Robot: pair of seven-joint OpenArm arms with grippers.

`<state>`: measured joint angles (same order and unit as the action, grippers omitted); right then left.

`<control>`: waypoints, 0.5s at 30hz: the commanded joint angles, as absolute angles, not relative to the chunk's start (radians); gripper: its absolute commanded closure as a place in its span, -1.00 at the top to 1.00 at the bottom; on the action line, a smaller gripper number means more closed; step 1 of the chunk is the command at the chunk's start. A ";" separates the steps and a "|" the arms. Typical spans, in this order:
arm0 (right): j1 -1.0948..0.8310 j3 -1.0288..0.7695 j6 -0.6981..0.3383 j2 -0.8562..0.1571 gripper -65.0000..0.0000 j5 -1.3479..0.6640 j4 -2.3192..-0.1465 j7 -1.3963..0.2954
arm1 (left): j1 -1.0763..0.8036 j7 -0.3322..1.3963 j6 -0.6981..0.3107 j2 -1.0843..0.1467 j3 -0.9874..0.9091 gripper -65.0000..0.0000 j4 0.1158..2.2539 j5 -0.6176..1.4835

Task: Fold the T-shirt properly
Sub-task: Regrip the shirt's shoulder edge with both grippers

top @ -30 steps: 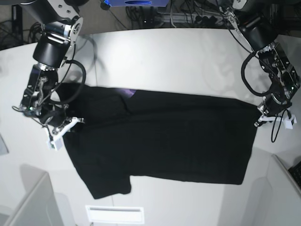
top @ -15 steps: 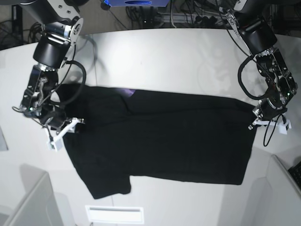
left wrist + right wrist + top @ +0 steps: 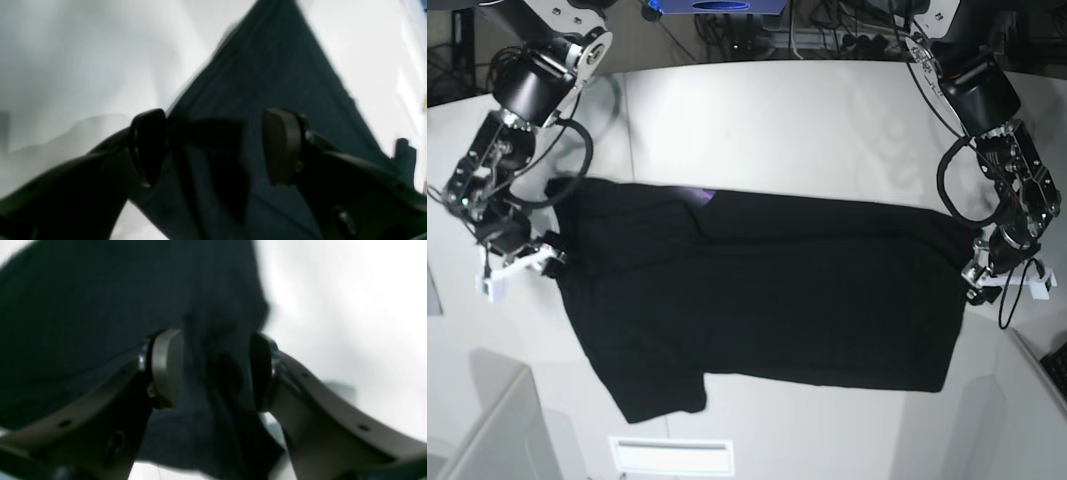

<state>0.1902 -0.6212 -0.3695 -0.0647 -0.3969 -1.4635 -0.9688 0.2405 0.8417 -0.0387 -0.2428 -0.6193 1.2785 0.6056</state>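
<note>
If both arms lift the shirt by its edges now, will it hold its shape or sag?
Probably sag: the T-shirt lies limp on the table and bunches between the right gripper pads. The left gripper straddles only a corner, so the middle would likely droop.

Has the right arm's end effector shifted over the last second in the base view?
Yes. The right end effector has moved outward toward the image's left edge, away from the white slotted panel at the table's front, with the T-shirt edge between its pads.

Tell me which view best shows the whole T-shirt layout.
Base view: the whole T-shirt lies spread flat between both arms. Left wrist view shows only a broad stretch of the shirt; right wrist view only blurred dark cloth between its fingers.
</note>
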 commanded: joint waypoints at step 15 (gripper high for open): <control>-0.133 -0.725 -0.209 0.139 -0.05 -0.572 -1.828 -0.949 | -0.188 0.857 -0.104 -0.263 -0.819 0.34 1.598 0.819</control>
<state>-0.1364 -0.7219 -0.2104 0.1387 -0.5686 -1.8179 -0.9596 -0.1978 0.8742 -0.0921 -0.2417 -0.8154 1.5764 0.8009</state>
